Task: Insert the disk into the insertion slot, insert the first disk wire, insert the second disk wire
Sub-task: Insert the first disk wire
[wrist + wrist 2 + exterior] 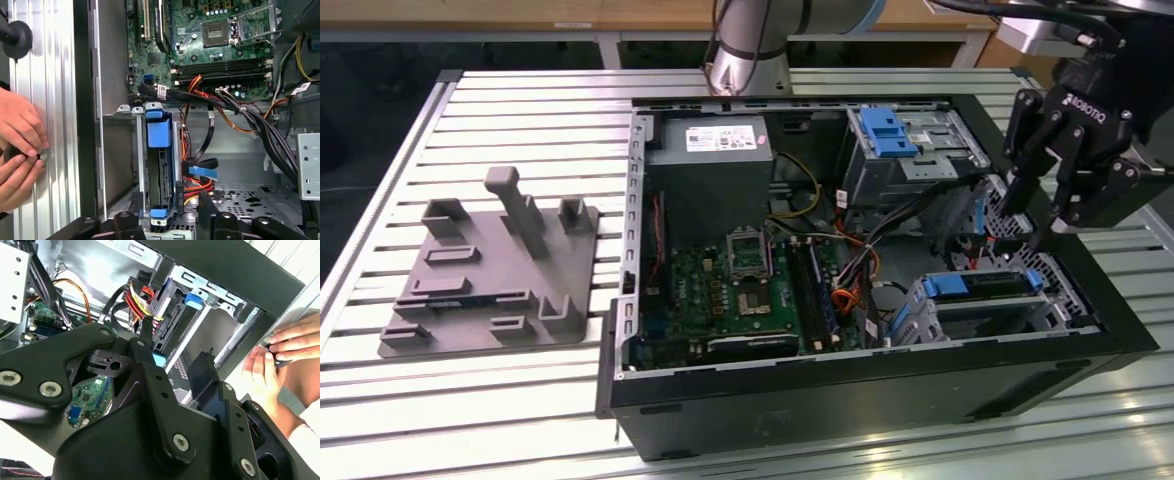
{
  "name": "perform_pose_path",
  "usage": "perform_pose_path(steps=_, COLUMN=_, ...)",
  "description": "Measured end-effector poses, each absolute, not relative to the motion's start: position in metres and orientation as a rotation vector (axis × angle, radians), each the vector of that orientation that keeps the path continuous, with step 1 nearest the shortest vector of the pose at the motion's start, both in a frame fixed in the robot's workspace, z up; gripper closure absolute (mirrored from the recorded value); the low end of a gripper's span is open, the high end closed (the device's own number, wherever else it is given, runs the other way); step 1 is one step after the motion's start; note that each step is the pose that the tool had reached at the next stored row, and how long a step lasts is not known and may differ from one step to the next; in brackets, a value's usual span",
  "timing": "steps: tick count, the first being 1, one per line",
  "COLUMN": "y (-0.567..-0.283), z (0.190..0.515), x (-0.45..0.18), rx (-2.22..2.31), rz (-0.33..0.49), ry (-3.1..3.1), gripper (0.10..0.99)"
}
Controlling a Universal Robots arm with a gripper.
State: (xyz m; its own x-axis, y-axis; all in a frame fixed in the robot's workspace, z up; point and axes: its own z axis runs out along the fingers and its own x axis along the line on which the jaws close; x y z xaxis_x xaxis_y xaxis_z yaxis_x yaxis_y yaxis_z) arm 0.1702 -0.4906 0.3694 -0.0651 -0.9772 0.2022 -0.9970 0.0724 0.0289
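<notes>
The hand (pixel 1041 215) is open and holds nothing. Its two black fingers (pixel 136 206) stand apart and point down into the open case (pixel 854 392), at the exterior view's right. In the first wrist view the fingertips sit on either side of the slot's line, close above it but not touching.

The disk (pixel 165 172) is inside the slot (pixel 987 318), the perforated metal cage in the case's corner. Its blue handle (pixel 159 132) faces the motherboard (pixel 734 290).

Just beside the disk's far end lie red, yellow and black wires (pixel 197 186) and a flat blue plug (pixel 204 172). I cannot tell whether any of them is seated in the disk.

A taller bay (pixel 907 160) with a blue clip stands to the left of the hand in the exterior view, and the power supply (pixel 707 140) sits in the far corner.

Outside the case wall, a person's fingers (pixel 22 125) pinch a small dark part over the slatted tabletop (pixel 520 100).

A grey fixture (pixel 494 270) rests on the tabletop, close beside the case, on the exterior view's left.
</notes>
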Motion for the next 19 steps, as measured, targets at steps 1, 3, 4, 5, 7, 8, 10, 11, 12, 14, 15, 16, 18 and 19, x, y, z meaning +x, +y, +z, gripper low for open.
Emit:
perform_pose_path(steps=1, y=-0.491, z=0.368, x=0.171, rx=2.024, rz=0.174, ry=-2.169, gripper=0.529)
perform_pose_path(steps=3, y=-0.491, z=0.365, x=0.171, rx=2.023, rz=0.171, ry=-2.168, gripper=0.545)
perform_pose_path(steps=4, y=-0.491, z=0.364, x=0.171, rx=2.023, rz=0.170, ry=-2.167, gripper=0.545)
perform_pose_path(steps=5, y=-0.491, z=0.363, x=0.172, rx=2.023, rz=0.170, ry=-2.167, gripper=0.612)
perform_pose_path(steps=7, y=-0.491, z=0.361, x=0.172, rx=2.023, rz=0.169, ry=-2.166, gripper=0.678)
perform_pose_path(steps=8, y=-0.491, z=0.360, x=0.172, rx=2.023, rz=0.169, ry=-2.166, gripper=0.678)
perform_pose_path(steps=10, y=-0.490, z=0.359, x=0.172, rx=2.024, rz=0.169, ry=-2.165, gripper=0.678)
perform_pose_path(steps=11, y=-0.490, z=0.359, x=0.172, rx=2.024, rz=0.169, ry=-2.165, gripper=0.678)
perform_pose_path(steps=12, y=-0.489, z=0.358, x=0.172, rx=2.025, rz=0.169, ry=-2.164, gripper=0.678)
perform_pose_path(steps=14, y=-0.488, z=0.357, x=0.172, rx=2.026, rz=0.169, ry=-2.163, gripper=0.678)
perform_pose_path(steps=15, y=-0.487, z=0.356, x=0.172, rx=2.027, rz=0.169, ry=-2.163, gripper=0.678)
perform_pose_path(steps=16, y=-0.487, z=0.356, x=0.172, rx=2.028, rz=0.169, ry=-2.162, gripper=0.678)
perform_pose_path(steps=18, y=-0.487, z=0.354, x=0.173, rx=2.031, rz=0.170, ry=-2.159, gripper=0.678)
perform_pose_path(steps=19, y=-0.487, z=0.354, x=0.173, rx=2.033, rz=0.170, ry=-2.157, gripper=0.678)
